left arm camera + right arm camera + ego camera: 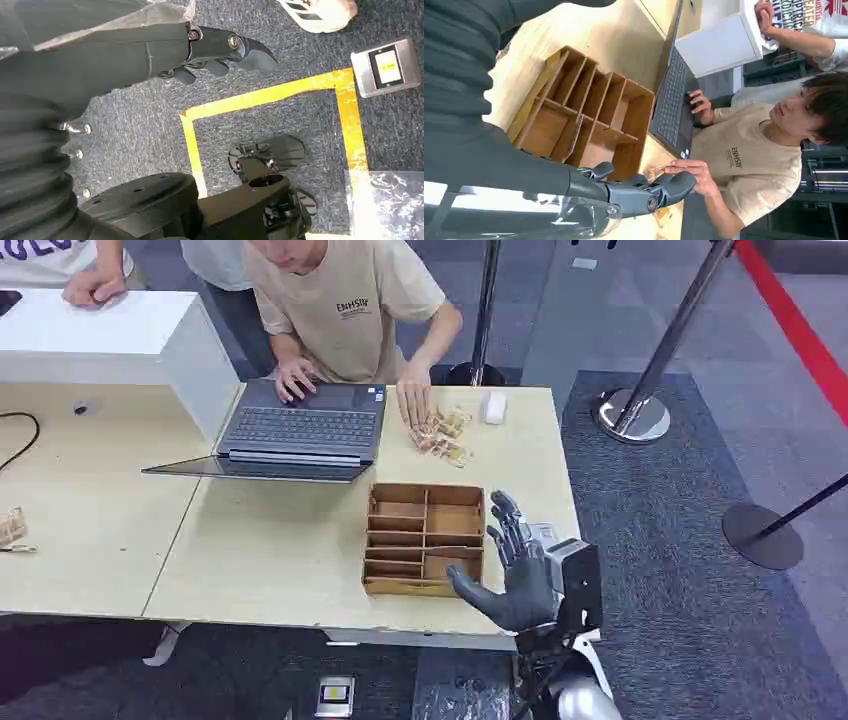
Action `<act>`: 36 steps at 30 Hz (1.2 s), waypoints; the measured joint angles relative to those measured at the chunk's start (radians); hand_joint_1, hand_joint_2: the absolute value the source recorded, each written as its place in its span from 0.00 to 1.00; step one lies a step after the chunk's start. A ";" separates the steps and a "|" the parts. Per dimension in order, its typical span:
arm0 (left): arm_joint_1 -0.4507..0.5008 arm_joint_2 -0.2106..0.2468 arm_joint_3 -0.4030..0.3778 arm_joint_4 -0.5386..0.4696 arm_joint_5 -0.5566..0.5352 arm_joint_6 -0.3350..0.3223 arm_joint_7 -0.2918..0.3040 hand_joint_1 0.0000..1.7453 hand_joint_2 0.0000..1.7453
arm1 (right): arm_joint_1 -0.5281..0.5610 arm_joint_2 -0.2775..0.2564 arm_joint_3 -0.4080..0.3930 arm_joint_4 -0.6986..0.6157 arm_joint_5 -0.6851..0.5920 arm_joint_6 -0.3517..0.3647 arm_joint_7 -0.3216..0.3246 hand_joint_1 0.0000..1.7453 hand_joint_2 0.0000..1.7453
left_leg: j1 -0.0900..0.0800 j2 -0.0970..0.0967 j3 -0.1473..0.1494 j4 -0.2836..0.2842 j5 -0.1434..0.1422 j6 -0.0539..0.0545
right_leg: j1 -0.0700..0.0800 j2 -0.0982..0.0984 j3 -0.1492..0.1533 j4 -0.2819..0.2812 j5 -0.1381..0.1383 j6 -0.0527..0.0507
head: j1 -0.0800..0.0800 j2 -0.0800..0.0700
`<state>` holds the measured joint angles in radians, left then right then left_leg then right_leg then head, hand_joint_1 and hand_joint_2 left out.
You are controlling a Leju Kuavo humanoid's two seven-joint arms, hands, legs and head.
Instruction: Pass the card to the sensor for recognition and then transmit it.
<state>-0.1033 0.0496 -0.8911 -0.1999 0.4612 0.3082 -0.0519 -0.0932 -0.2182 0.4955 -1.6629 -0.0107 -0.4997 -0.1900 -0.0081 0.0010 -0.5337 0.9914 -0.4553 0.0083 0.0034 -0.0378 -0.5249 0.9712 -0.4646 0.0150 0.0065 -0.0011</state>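
Your right hand (pixel 522 565) is raised just right of the brown wooden divided tray (pixel 424 539), at the near right part of the pale wooden table (pixel 260 550). Its dark fingers are spread apart and point away from you, the thumb reaches toward the tray's near right corner, and it holds nothing. In the right wrist view you see the same hand (pixel 644 192) beside the tray (pixel 584 112), whose compartments look bare.

Your left hand (pixel 220 52) hangs low over the dark grey carpet (pixel 280 45), near an angle of yellow floor tape (pixel 280 95) and a small grey square device with a screen (pixel 386 67). Its fingers are loosely bent with nothing in them; whether they count as closed, you cannot tell.

Past the tray, a person in a beige T-shirt (pixel 350 300) leans over an open dark grey laptop (pixel 300 430), one hand on its palm rest and the other resting on a heap of small light wooden cards (pixel 445 433). That heap lies on the far right of the table, well apart from your right hand. A small white block (pixel 494 406) sits just right of the heap. A white box (pixel 110 335) stands at the far left.
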 joint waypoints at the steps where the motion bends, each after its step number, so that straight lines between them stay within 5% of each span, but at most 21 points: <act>1: 0.000 0.000 0.000 0.000 0.000 0.000 0.000 0.00 1.00 | 0.000 0.000 0.001 0.000 0.000 0.000 0.000 0.00 1.00 | 0.000 0.000 0.000 0.000 0.000 0.000 | 0.000 0.000 0.000 0.000 0.000 0.000 | 0.000 0.000; 31: 0.000 -0.003 0.000 0.000 0.010 0.002 -0.002 0.00 1.00 | -0.001 0.000 0.002 0.000 0.010 -0.006 -0.001 0.00 1.00 | 0.000 0.000 0.000 0.000 0.000 0.000 | 0.000 0.000 0.000 0.000 0.000 0.000 | 0.000 0.000; 36: 0.000 -0.003 0.000 0.000 0.015 0.002 -0.002 0.00 1.00 | -0.023 -0.005 0.003 -0.001 0.185 -0.037 0.078 0.00 1.00 | 0.000 0.000 0.000 0.000 0.000 0.000 | 0.000 0.000 0.000 0.000 0.000 0.000 | 0.000 0.000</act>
<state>-0.1034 0.0469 -0.8911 -0.1999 0.4761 0.3101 -0.0534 -0.1160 -0.2236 0.4982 -1.6636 0.1738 -0.5368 -0.1120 -0.0081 0.0012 -0.5336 0.9914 -0.4553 0.0083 0.0034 -0.0378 -0.5249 0.9712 -0.4645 0.0150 0.0065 -0.0011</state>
